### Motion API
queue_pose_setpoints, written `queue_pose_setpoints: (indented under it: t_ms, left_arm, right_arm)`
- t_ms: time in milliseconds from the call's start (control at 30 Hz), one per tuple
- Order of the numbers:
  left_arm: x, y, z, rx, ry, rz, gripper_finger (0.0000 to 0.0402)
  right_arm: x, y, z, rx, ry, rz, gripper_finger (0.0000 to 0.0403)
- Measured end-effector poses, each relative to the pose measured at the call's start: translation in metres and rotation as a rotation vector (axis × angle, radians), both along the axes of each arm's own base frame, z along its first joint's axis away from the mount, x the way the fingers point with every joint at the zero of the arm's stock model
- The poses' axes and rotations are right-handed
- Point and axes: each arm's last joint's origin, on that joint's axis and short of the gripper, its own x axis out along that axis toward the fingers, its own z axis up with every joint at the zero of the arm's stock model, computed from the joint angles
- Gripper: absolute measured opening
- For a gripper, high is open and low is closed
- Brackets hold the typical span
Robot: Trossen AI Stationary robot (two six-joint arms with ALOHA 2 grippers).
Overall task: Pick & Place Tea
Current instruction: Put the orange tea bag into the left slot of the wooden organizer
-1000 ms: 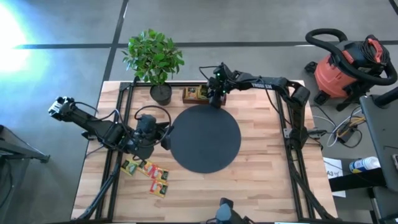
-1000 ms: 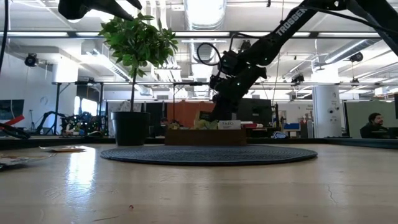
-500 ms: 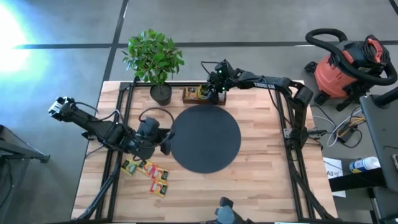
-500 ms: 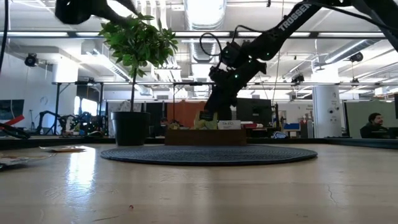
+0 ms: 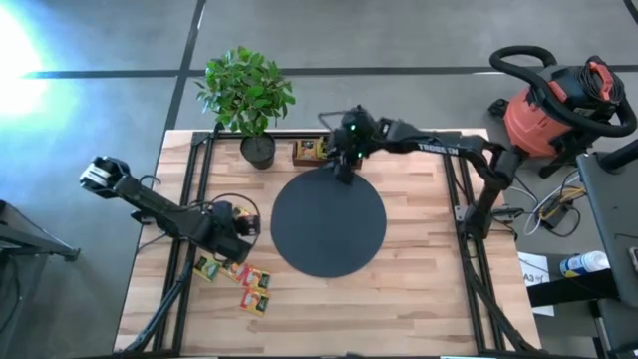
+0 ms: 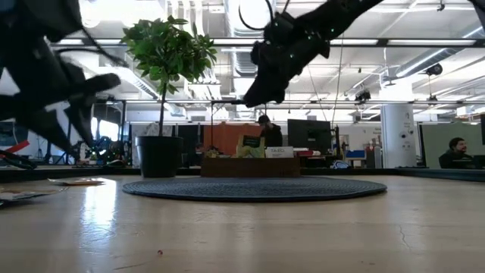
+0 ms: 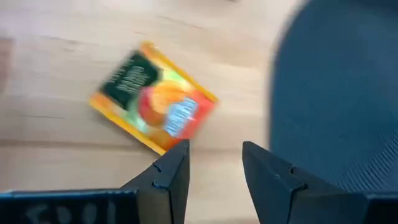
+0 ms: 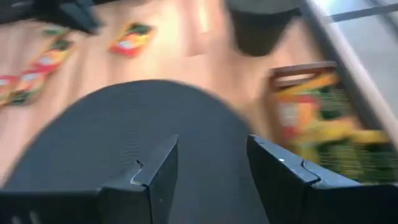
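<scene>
The left gripper's fingers stand apart and empty, hovering just short of an orange and green tea sachet lying on the bench beside the black disc. A few more sachets lie loose near the bench's front left. Farther back, the right gripper hangs over the disc's far rim, fingers apart, holding nothing. Beyond it the wooden tray already holds sachets; judging by this, part is placed and the loose ones remain.
</scene>
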Motion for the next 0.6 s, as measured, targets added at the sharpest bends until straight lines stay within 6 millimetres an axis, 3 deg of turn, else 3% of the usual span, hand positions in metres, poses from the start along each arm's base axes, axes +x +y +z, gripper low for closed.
queue_pose_setpoints:
  t_ms: [267, 433, 600]
  left_arm:
    - [-0.012, 0.024, -0.016, 0.014, 0.055, 0.124, 0.0122]
    - [-0.019, 0.04, -0.03, -0.027, 0.117, 0.225, 0.0122]
    - [-0.021, 0.048, -0.046, -0.092, 0.126, 0.207, 0.0122]
  right_arm:
    - [0.03, 0.056, -0.012, 0.283, -0.001, 0.083, 0.0178]
    - [0.047, 0.076, -0.029, 0.417, 0.014, 0.103, 0.0172]
    - [0.061, 0.093, -0.038, 0.464, -0.013, 0.109, 0.0166]
